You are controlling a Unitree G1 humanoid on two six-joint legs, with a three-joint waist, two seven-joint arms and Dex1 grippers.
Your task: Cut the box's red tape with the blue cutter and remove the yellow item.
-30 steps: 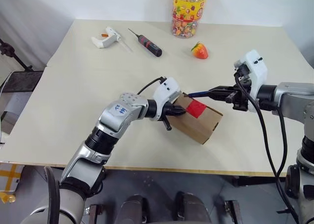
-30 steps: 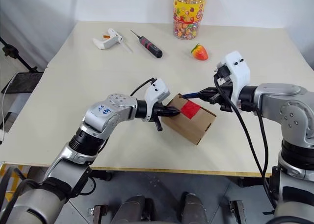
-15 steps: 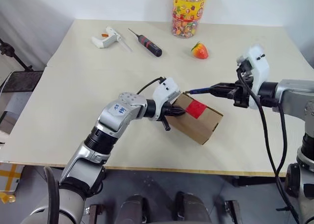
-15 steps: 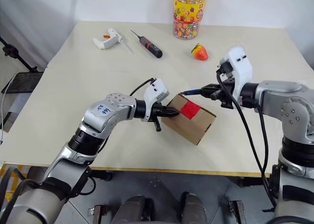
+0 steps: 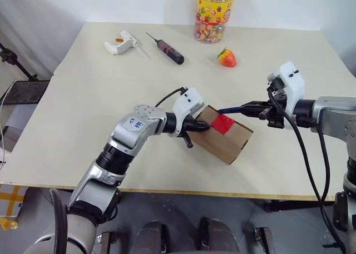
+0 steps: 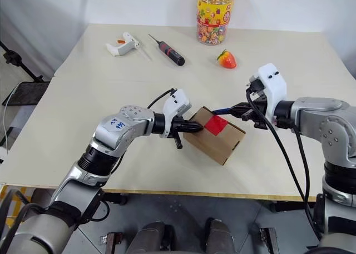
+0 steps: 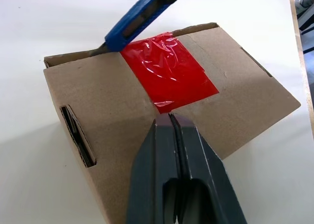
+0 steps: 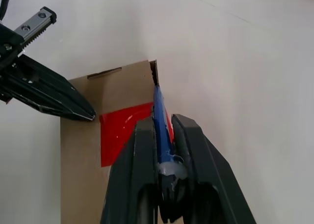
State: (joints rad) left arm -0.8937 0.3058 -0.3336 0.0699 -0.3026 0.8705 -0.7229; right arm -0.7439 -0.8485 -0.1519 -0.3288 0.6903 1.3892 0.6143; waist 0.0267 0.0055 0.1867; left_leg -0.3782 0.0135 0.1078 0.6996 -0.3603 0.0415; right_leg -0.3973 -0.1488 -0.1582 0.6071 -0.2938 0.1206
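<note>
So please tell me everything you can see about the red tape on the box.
The red tape is a glossy, slightly wrinkled strip stuck flat across the top of the brown cardboard box, which looks closed. The shut left gripper presses its tips at one end of it. At the other end, the blue cutter, held in the right gripper, has its tip at the lid's edge.

I get bright, even light, apparently from overhead, with the pale table [image 5: 100, 115] close to washed out and only soft shadows under the arms and beside the box [image 5: 225, 136]. The red tape [image 7: 168, 78] throws small crinkled glints. My wrist pictures blur the fingers [image 8: 142, 185] up close, and the table edges bow slightly, I think.
</note>
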